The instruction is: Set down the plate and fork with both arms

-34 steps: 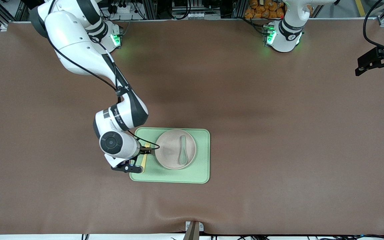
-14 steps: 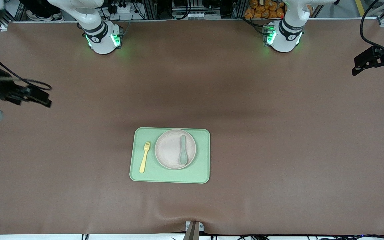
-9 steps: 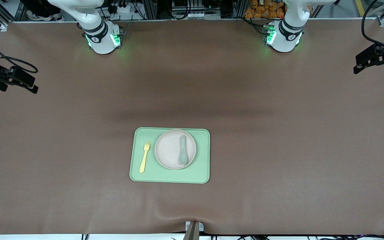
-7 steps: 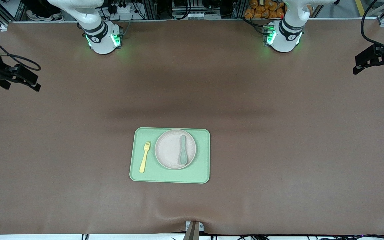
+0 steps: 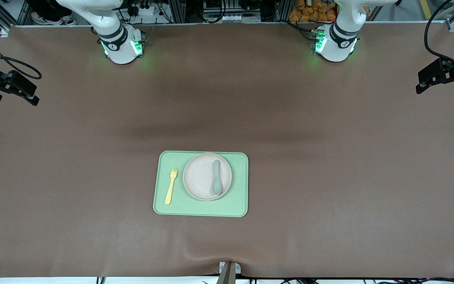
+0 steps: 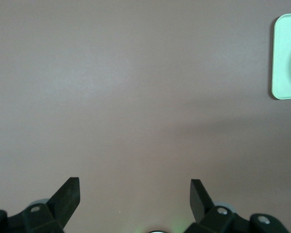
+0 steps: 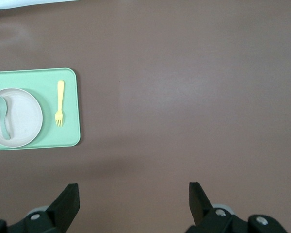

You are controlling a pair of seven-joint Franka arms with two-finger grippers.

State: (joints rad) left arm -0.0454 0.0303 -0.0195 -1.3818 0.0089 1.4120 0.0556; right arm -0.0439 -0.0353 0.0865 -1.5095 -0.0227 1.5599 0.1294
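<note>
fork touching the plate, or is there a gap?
Apart. The front view shows the fork lying on the tray beside the plate, with a strip of green tray between them; the right wrist view shows the same gap.

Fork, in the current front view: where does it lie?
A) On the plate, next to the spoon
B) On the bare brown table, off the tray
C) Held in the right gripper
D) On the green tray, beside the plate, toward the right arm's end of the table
D: the fork lies flat on the green tray, beside the plate, and only the spoon rests on the plate.
</note>
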